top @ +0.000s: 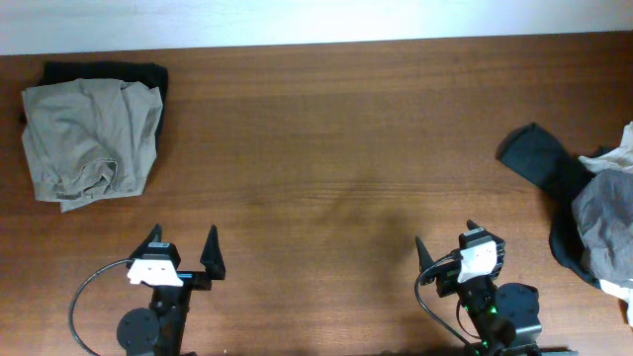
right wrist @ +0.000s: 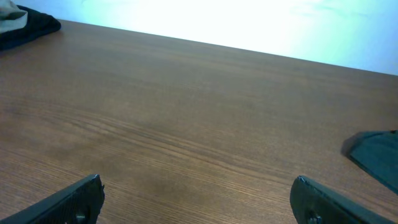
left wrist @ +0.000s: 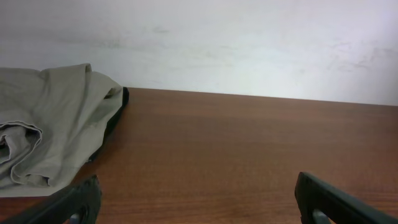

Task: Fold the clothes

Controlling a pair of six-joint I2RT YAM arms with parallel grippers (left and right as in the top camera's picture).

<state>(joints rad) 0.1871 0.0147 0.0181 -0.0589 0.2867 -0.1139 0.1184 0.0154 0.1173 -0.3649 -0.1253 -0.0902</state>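
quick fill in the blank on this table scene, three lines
1. The pale khaki fabric garment lies on a lower garment whose colour is ____, on the brown wooden table.
2. The left gripper and the right gripper are both ____, holding nothing.
3. The dark teal fabric garment sits in a crumpled heap nearest the ____ gripper.
Missing words: black, open, right.

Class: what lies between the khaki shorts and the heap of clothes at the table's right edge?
Nothing: only bare wooden table runs between the khaki shorts and the heap, as the overhead view shows.
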